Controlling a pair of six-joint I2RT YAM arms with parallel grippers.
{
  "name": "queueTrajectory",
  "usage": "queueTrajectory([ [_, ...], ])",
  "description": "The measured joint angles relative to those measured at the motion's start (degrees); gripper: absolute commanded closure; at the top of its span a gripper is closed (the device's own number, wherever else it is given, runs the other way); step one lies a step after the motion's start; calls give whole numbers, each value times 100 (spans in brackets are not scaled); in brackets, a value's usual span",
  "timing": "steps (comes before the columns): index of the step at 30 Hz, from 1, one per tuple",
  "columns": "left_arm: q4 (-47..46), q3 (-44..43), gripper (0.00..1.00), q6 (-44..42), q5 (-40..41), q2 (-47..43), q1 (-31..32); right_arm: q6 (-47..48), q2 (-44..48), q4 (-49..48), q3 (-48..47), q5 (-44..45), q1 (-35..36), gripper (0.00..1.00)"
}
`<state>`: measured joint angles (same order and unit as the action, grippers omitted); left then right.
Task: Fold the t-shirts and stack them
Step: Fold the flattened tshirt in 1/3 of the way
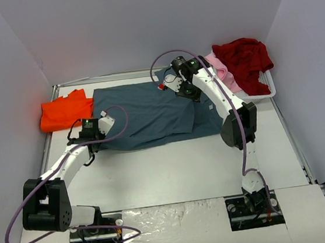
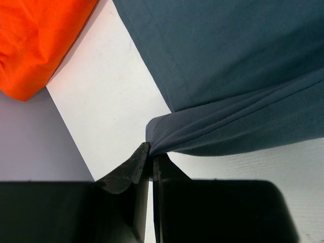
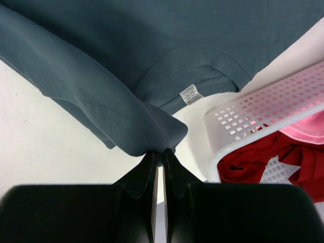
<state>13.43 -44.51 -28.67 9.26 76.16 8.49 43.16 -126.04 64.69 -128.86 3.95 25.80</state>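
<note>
The left gripper (image 2: 151,152) has its fingers pressed together on a bunched fold of the slate blue-grey t-shirt (image 2: 228,61). The cloth comes to a point right at the fingertips and fans out ahead of them and to their right. Ahead of those fingers a stitched edge of the same shirt lies flat on the white table (image 2: 111,101). Further ahead to their left sits the bright orange t-shirt (image 2: 35,40), apart from the grey one with bare table between. The right gripper (image 3: 162,152) is likewise closed tight, pinching a rounded fold of the blue-grey shirt at its fingertips, with the cloth spreading ahead and to the left of them. Just ahead of these fingers lies the collar with its small white label (image 3: 190,93). To the right of the fingers stands the white perforated basket (image 3: 263,106), holding the dark red t-shirt (image 3: 253,164) and, deeper in, the pale pink t-shirt (image 3: 309,129). Seen from above, the blue-grey shirt lies spread across the middle of the table between the two grippers.
</note>
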Motion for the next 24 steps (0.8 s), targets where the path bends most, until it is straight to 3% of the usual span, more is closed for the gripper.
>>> queueTrajectory([
  [24,4,-297,98,13,28,260,0,44,-761,-81,-754,79,0,100],
])
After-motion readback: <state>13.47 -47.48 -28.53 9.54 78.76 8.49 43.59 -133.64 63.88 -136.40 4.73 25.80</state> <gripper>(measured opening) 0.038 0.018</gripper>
